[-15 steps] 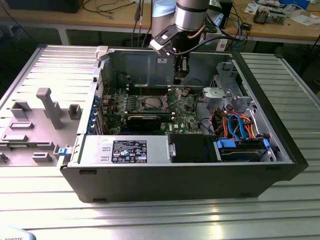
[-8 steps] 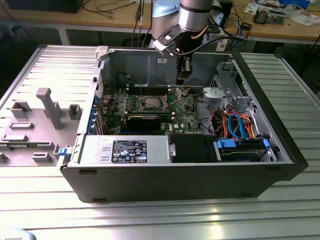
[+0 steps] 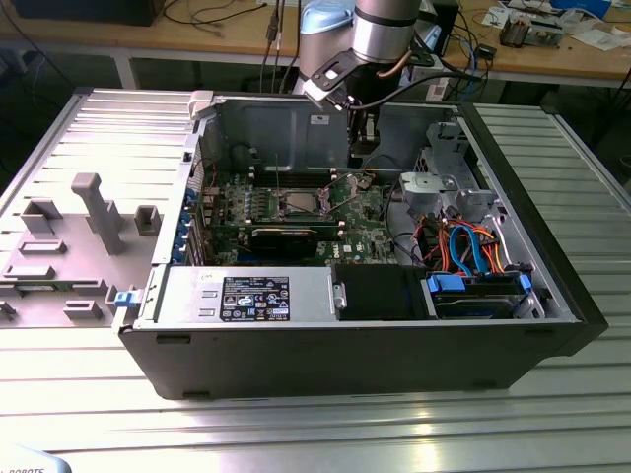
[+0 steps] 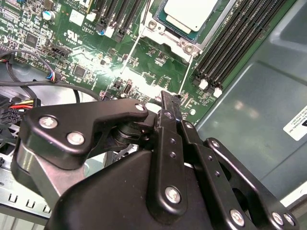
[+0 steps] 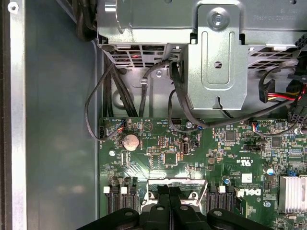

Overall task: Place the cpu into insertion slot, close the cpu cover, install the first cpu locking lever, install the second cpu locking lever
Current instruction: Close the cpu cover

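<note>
The cpu (image 4: pixel 188 13), a silver-topped square chip, lies in the insertion slot (image 3: pixel 299 204) on the green board (image 5: pixel 230 158). A silver metal frame (image 4: pixel 162 37), the cpu cover, stands open beside the chip. Two thin wire levers (image 4: pixel 135 45) run from the socket's corners out over the board; whether they are latched I cannot tell. My gripper (image 4: pixel 166 96) hangs above the board a short way from the socket, to the exterior view's right of it (image 3: pixel 361 163). Its black fingers (image 5: pixel 163 196) are pressed together and hold nothing. They hide part of the socket frame in the first wrist view.
The board lies in an open computer case (image 3: pixel 552 296). Black memory slots (image 4: pixel 230 43) flank the socket. A metal drive cage (image 5: pixel 216 52) with black and coloured cables (image 5: pixel 144 86) stands beside the board. A long black card (image 3: pixel 284 236) crosses the board nearer the camera. Grey case wall (image 4: pixel 259 105) is close by.
</note>
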You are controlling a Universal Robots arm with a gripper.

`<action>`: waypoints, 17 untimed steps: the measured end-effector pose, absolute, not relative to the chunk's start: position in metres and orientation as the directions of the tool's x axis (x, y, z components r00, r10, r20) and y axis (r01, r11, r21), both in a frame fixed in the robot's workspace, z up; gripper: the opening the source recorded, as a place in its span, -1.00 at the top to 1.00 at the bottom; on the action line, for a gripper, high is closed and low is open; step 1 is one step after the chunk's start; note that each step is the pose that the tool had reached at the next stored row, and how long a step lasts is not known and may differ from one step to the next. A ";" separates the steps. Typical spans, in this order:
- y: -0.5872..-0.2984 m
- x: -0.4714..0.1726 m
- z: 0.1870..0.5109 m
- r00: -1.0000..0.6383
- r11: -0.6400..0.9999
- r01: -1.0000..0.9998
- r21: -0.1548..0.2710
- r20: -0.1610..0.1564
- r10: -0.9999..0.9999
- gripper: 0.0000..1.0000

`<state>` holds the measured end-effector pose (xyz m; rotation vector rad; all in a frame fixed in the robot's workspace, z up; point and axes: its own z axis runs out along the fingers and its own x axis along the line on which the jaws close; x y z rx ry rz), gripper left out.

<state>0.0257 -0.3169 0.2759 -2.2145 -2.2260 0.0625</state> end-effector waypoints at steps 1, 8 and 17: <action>-0.317 0.026 0.276 -0.006 0.005 1.000 -0.029 -0.027 1.000 0.79; -0.317 0.026 0.276 -0.005 0.005 1.000 -0.029 -0.027 1.000 0.79; -0.317 0.030 0.276 -0.005 0.005 1.000 -0.029 -0.027 1.000 0.79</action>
